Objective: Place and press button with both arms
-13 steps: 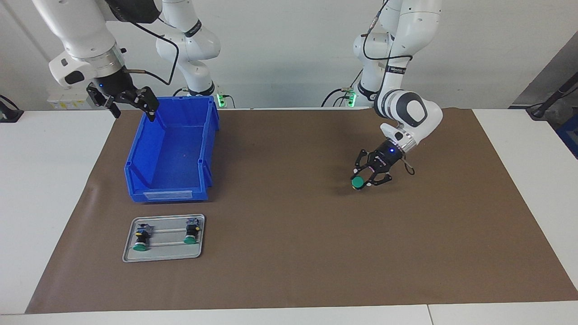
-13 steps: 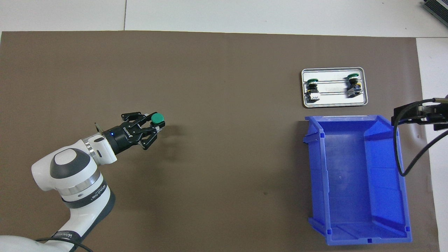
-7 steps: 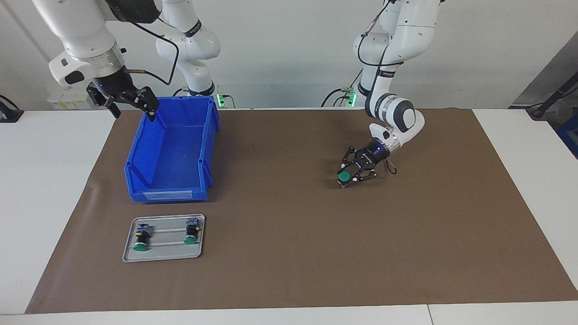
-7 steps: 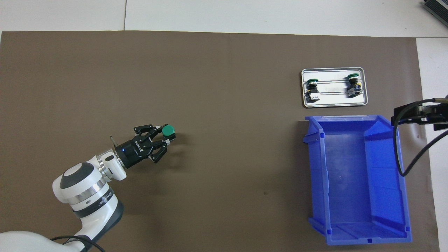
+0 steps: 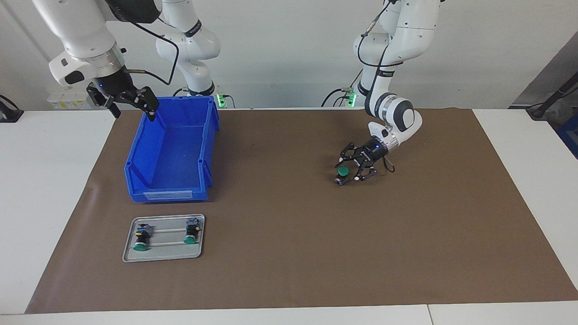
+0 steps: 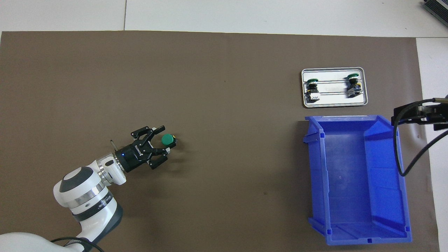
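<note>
Green-capped button (image 5: pixel 343 171) on the brown mat (image 5: pixel 289 271), toward the left arm's end, between the spread fingers of the left gripper (image 5: pixel 349 168), not gripped. Right gripper (image 5: pixel 131 103) waiting over the blue bin's (image 5: pixel 168 195) edge, fingers apart, holding nothing.

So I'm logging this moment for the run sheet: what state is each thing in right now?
Left hand: open, low over the mat, fingers either side of the button.
Button: on the mat, green cap up, released.
Right hand: waiting over the blue bin's rim; open, empty.
Blue bin: upright, nothing visible inside.
Metal tray: holds two more buttons, lying on their sides.
</note>
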`<move>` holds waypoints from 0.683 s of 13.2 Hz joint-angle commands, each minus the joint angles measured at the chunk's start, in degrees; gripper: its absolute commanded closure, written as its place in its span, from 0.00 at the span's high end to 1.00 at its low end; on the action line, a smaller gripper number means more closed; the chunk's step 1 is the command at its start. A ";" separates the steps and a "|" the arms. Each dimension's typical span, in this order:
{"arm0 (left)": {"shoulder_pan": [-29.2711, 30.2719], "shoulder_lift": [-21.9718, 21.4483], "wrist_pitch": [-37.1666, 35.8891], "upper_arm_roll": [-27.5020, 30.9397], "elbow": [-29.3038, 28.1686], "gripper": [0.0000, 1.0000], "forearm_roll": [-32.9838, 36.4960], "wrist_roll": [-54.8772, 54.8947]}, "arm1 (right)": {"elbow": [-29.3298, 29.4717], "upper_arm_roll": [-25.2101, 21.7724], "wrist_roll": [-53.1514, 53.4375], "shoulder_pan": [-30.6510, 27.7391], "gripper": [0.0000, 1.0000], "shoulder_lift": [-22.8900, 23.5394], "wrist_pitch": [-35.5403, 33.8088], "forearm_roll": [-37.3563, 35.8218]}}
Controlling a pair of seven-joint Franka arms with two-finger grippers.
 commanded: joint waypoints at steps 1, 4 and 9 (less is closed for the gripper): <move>0.81 -1.75 1.29 0.01 -1.19 0.78 -0.94 0.12 | -1.30 -0.19 -1.39 -0.16 1.00 -1.29 0.50 1.22; -0.16 -6.40 10.42 -0.26 -0.67 0.79 -0.50 -4.26 | -1.30 -0.19 -1.39 -0.16 1.00 -1.29 0.50 1.22; -4.10 -9.31 17.37 -0.43 -0.66 0.79 -0.32 -9.89 | -1.30 -0.19 -1.39 -0.16 1.00 -1.29 0.50 1.22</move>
